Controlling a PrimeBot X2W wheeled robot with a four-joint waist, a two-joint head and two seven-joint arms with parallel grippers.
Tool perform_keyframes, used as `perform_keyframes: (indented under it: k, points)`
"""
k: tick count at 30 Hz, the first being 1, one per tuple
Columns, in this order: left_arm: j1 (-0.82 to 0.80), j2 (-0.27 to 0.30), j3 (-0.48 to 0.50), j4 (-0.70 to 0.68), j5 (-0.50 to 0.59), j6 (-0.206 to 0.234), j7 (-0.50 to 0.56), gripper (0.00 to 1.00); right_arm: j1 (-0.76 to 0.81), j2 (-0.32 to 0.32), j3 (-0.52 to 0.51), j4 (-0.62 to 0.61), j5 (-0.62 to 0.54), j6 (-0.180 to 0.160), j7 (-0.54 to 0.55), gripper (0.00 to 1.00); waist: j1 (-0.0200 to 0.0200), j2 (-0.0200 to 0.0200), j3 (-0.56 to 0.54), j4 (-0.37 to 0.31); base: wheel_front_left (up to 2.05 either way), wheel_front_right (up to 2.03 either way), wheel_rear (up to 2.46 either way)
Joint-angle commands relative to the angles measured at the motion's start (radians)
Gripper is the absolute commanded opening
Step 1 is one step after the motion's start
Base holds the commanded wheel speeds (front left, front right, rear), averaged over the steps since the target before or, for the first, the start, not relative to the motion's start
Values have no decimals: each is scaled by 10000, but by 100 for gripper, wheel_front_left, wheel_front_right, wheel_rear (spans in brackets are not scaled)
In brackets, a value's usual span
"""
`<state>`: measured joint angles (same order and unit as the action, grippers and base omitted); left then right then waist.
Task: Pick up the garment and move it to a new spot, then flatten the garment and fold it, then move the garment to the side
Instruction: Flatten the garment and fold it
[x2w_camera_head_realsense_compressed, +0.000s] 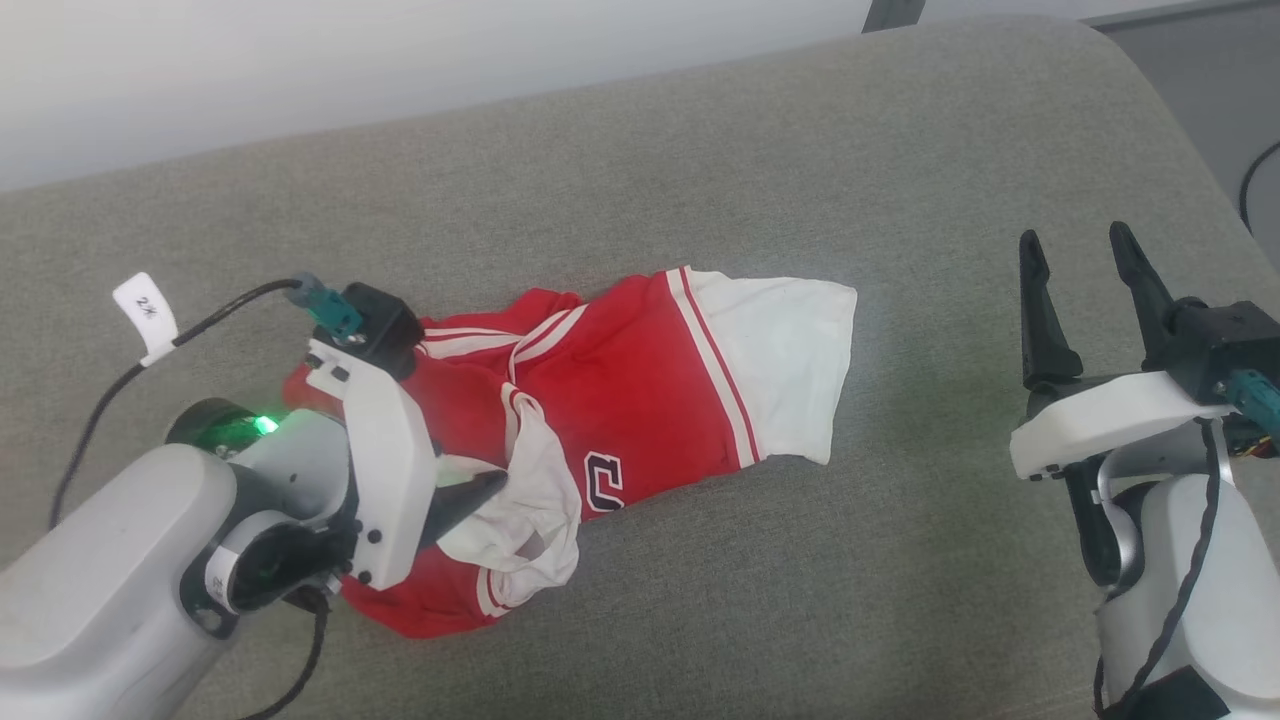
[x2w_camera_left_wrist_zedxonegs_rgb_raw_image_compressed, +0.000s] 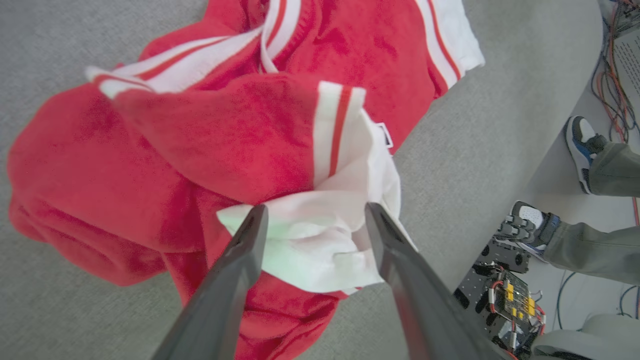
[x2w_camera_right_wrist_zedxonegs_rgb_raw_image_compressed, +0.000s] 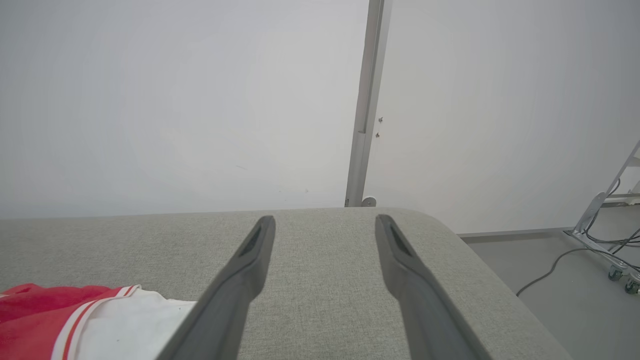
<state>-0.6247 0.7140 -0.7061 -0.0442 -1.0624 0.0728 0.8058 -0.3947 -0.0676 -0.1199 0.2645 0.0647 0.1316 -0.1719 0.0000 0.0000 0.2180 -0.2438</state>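
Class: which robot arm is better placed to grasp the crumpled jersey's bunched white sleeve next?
Left. The left gripper hangs open directly over the garment at its bunched sleeve; the right gripper stands open, aside over cushion.

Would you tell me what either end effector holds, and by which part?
Nothing is held: the left end effector stands open over the garment's white sleeve, the right end effector open too.

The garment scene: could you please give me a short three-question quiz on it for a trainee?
1. True or false: the garment lies flat and neatly folded.
2. Fill in: the right gripper, off to the garment's side, has its jaws ___.
3. The left gripper has its fingers either side of: A a bunched white sleeve; B a black cable; C bare grey cushion.
Key: 1 false; 2 open; 3 A.
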Motion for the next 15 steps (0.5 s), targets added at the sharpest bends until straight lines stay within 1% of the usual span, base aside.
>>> perform_keyframes:
  k: [1, 7, 12, 15]
  points:
    - [-136, 35, -77, 136, 148, -122, -112, 100, -46, 34, 32, -37, -23, -18, -60, 100, 0, 0, 30, -9, 0, 0, 0]
    - [-117, 145, -224, 688, 550, -438, -383, 100, -61, 51, 69, -9, 24, -18, -101, 100, 0, 0, 120, -42, 0, 0, 0]
    - [-171, 92, -324, 1305, 705, -696, -678, 100, -83, 31, 60, 2, 28, -18, -83, 100, 0, 0, 204, -48, 0, 0, 0]
    - [-194, -59, -354, 1606, 666, -796, -747, 100, -85, 29, 64, 12, 19, -18, -87, 100, 0, 0, 223, -41, 0, 0, 0]
